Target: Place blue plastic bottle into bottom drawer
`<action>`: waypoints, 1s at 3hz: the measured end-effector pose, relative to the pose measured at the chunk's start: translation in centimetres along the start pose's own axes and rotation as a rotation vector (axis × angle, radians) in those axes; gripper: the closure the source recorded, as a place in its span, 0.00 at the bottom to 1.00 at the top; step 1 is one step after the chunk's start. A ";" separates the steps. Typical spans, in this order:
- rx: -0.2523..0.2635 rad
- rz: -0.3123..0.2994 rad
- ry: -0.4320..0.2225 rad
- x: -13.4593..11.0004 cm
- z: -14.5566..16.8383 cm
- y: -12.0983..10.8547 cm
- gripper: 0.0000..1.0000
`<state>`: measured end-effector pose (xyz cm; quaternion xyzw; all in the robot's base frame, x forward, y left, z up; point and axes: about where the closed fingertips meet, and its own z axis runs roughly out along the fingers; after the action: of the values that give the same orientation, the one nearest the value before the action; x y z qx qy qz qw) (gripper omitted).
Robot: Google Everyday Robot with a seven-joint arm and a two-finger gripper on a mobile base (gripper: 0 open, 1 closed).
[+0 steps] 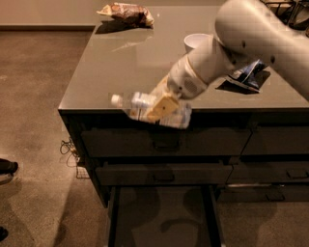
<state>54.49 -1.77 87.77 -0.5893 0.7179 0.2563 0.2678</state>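
Observation:
My gripper (161, 107) is shut on the blue plastic bottle (145, 108) and holds it lying sideways, white cap to the left, in the air just above the cabinet top's front edge. A tan finger (163, 106) lies across the bottle's label. The bottom drawer (161, 217) of the left column is pulled open below, its flat dark interior and side rails showing; the bottle hangs well above it.
On the cabinet top (135, 62) lie a brown snack bag (126, 12) at the back left, a white bowl (195, 42) behind my arm, and a blue-and-white snack bag (248, 77) at the right. Two shut handled drawers (164, 142) sit above the open one. A cable (67, 147) lies on the floor at left.

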 end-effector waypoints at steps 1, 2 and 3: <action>-0.053 0.073 0.005 3.7 4.1 3.3 1.00; -0.099 0.155 0.012 8.4 10.9 6.8 1.00; -0.099 0.155 0.013 8.4 10.9 6.8 1.00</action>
<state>47.33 0.90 74.46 -0.5462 0.7494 0.3077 0.2132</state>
